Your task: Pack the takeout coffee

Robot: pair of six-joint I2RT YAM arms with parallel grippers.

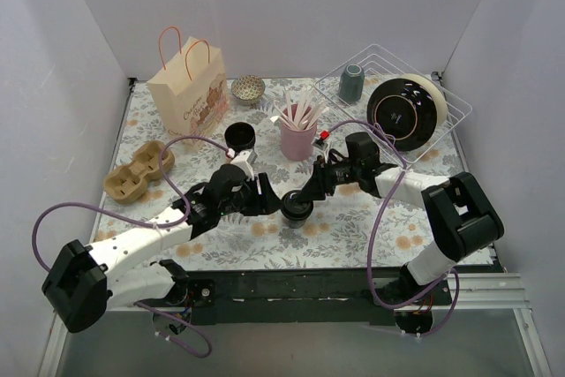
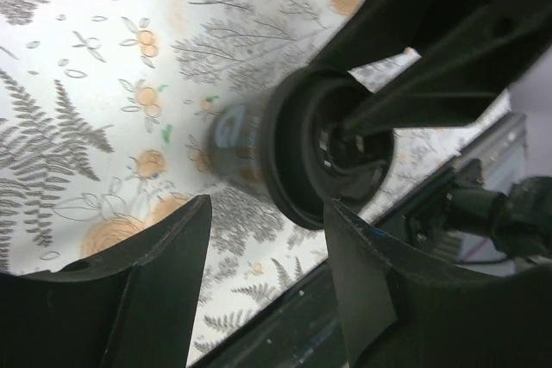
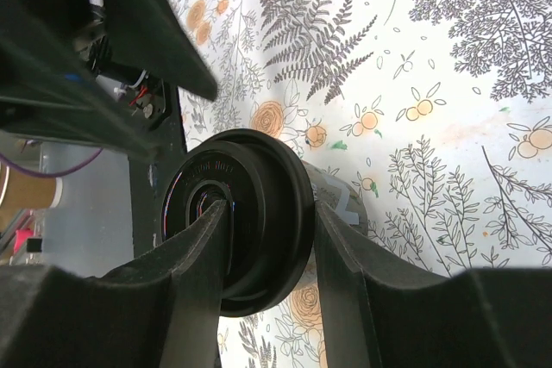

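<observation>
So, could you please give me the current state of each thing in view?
Takeout coffee: lidded, upright, held at its lid.
Right gripper: shut on the takeout coffee.
Left gripper: open, clear of the coffee.
Lidless black cup: upright, uncovered.
Paper bag: standing upright.
Cup carrier: wells empty.

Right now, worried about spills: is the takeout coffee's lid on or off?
On: a black lid caps the cup in both wrist views.

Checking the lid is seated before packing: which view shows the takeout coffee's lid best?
Right wrist view: the lid sits large and nearly face-on between the right gripper fingers, which cover part of it. Left wrist view shows it at a slant and blurred; top view shows it tiny.
</observation>
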